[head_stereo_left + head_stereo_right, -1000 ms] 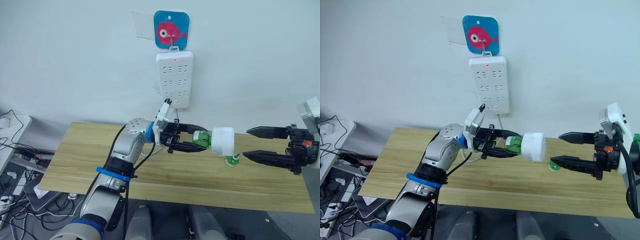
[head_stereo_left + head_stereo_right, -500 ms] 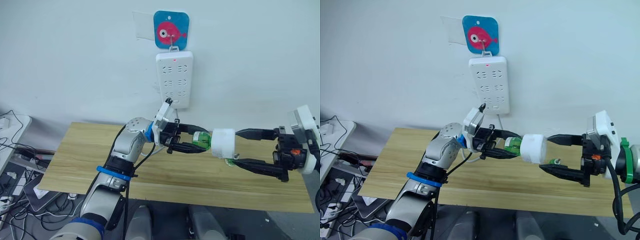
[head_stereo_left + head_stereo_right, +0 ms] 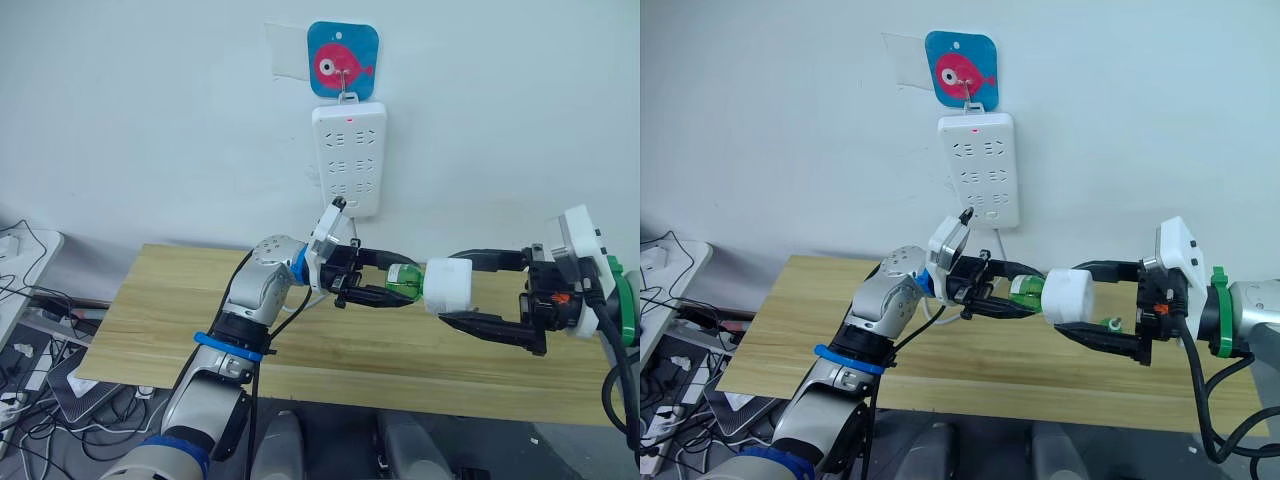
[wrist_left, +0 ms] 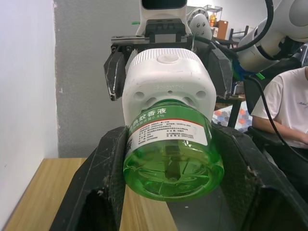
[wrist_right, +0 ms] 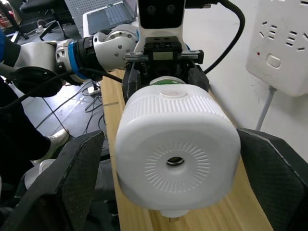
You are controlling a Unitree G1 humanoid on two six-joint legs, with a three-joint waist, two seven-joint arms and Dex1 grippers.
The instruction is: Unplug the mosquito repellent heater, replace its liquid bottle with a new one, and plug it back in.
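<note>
While the left gripper (image 3: 385,283) clamps the green liquid bottle (image 3: 404,280), the right gripper (image 3: 462,290), jaws apart, straddles the small white rounded plastic heater (image 3: 447,285); it must close, then twist.

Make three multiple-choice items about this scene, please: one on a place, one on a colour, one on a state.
1. Where is the power strip?
A. flat on the table
B. hanging on the wall under a blue fish hook
C. on the floor

2. What colour is the liquid bottle attached to the mosquito repellent heater?
A. green
B. red
C. clear blue

3. How does the right gripper stand at the heater?
A. shut flat on the table
B. open, one finger on each side of the heater
C. shut on the power strip

Answers:
1 B, the strip hangs on the wall below the fish.
2 A, the left wrist view shows green plastic held by the left gripper.
3 B, the right wrist view shows gaps beside the heater.
</note>
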